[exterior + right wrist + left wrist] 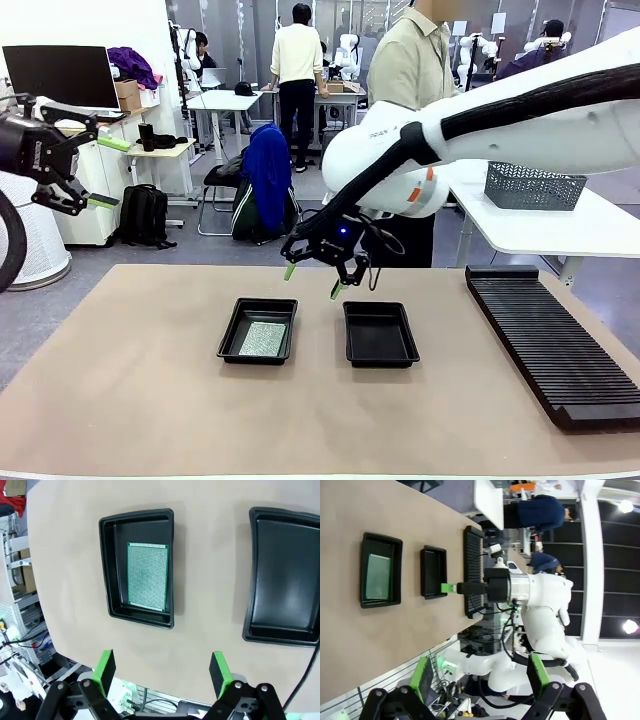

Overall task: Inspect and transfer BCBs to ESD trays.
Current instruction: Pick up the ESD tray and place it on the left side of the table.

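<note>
**Colours at the table.** The right claw [313, 280] and the left claw [108, 172] were black with green pads, on white arms [560, 140]. Below the right claw, to one side, sat a black tray [228, 335] holding a green board [263, 339] with a pale, finely dotted face. To the claw's other side sat a plain tray [380, 335], also black. The table [130, 400] was even tan. Farther from that claw lay a black ribbed rack [550, 340].

No legible txt or labels.

Clear: we find bare table [150, 400] at 6 o'clock of ESD trays [380, 335].
Blocked: right gripper [312, 282] above tray gap; rack [550, 340], 3 o'clock.
</note>
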Tool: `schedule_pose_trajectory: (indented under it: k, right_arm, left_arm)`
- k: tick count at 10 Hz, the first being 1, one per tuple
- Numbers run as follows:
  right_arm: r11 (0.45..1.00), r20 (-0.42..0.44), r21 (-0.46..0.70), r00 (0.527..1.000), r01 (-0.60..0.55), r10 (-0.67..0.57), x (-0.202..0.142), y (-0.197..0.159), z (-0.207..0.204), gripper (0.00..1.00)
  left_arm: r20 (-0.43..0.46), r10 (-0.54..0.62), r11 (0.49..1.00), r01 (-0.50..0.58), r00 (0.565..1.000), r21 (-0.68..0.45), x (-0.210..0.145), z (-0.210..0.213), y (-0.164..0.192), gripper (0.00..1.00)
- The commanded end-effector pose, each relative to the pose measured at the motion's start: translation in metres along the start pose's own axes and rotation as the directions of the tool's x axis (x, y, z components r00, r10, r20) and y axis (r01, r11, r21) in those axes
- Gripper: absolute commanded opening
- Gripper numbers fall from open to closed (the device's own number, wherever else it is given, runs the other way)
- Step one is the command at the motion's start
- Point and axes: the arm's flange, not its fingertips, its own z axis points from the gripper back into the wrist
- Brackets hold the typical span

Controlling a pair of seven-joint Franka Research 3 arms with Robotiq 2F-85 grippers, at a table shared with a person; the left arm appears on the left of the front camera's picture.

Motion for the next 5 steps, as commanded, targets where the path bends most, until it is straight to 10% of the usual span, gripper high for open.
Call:
schedule_pose_trajectory:
  k: [1, 5]
  right_arm:
    - [0.995, 0.014, 0.092, 1.0, -0.026, 0.025, -0.018, -0.03, 0.008, 1.0]
    - [0.98, 0.03, 0.194, 0.998, -0.053, 0.048, -0.024, -0.056, 0.032, 1.0]
  left_arm:
    - [-0.006, -0.03, 0.991, 0.031, 1.0, 0.133, 0.004, -0.018, -0.014, 1.0]
    - [-0.09, -0.063, 0.93, 0.091, 0.994, 0.357, 0.009, -0.066, -0.024, 1.0]
